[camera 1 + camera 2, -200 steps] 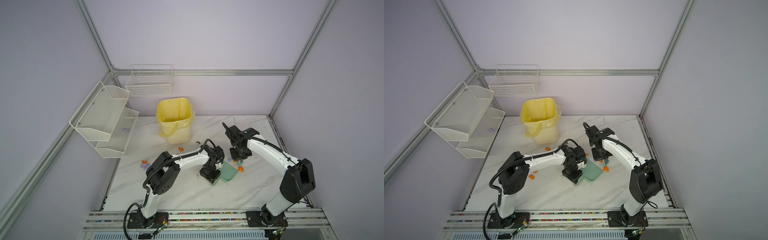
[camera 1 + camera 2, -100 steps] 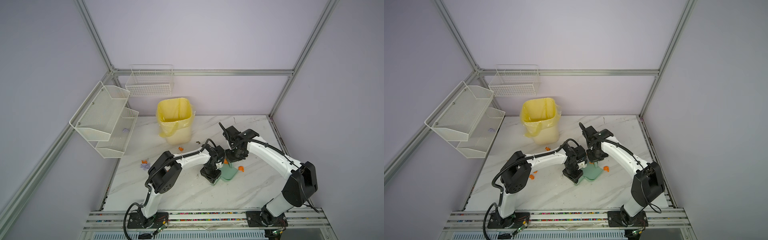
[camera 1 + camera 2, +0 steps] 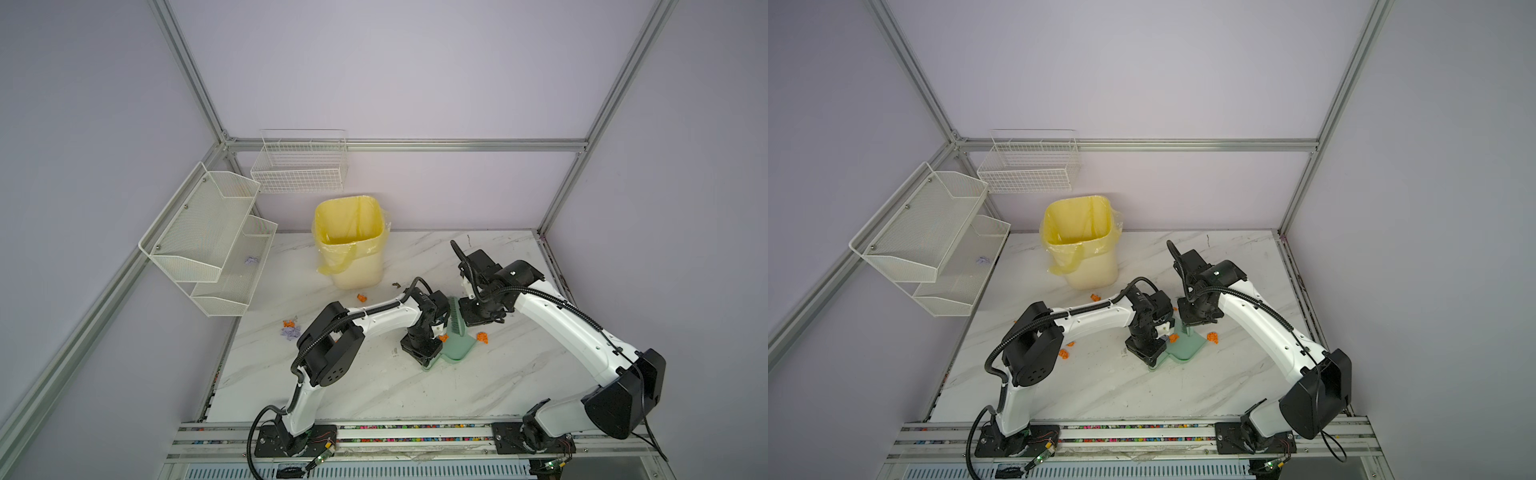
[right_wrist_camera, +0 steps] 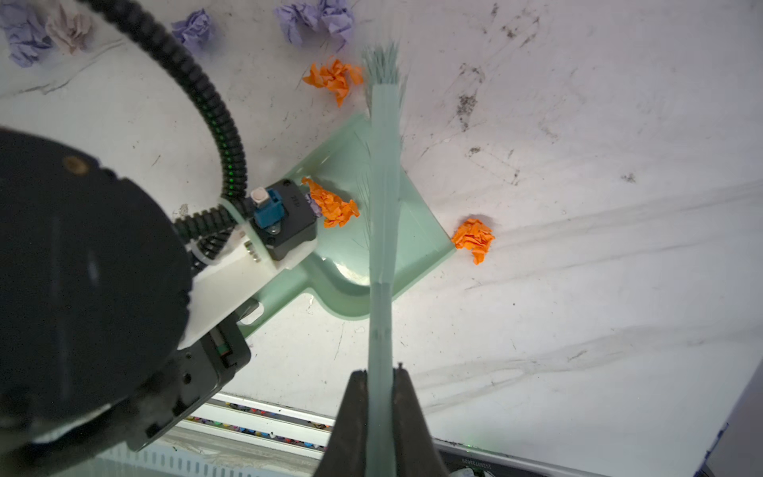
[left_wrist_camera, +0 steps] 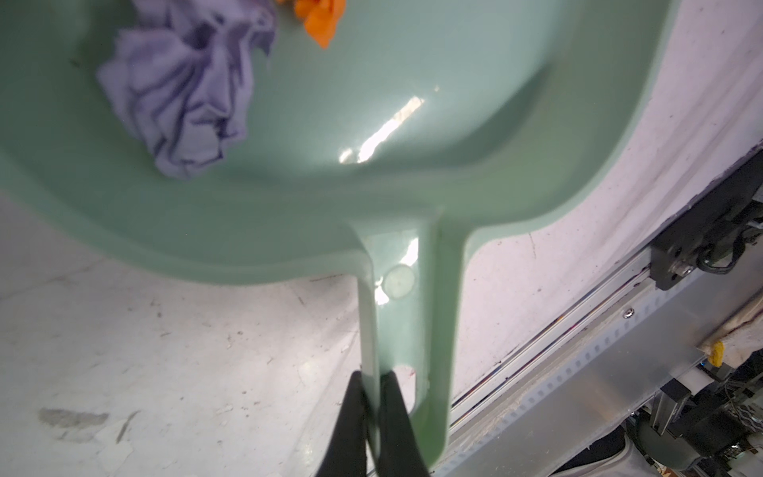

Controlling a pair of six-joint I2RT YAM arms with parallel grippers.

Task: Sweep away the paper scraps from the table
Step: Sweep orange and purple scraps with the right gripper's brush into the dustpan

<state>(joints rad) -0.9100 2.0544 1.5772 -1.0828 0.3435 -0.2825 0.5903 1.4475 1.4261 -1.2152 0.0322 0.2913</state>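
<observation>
I see left gripper (image 5: 373, 376) pinched shut on the dustpan (image 5: 371, 103) handle, right gripper (image 4: 380, 371) clamping the brush (image 4: 384, 186); scraps (image 4: 332, 80) lie beside its bristles.

Crumpled orange and lilac paper scraps (image 4: 472, 239) lie scattered across the middle of the smudged white marble table (image 3: 415, 390).

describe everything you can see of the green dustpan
The dustpan is pale green, glossy plastic, a shallow scoop with a raised back rim and a short channelled handle with a hanging hole. It rests on the table. The left gripper is shut on one handle edge. A lilac wad and an orange scrap lie inside. The brush crosses above it.
</observation>
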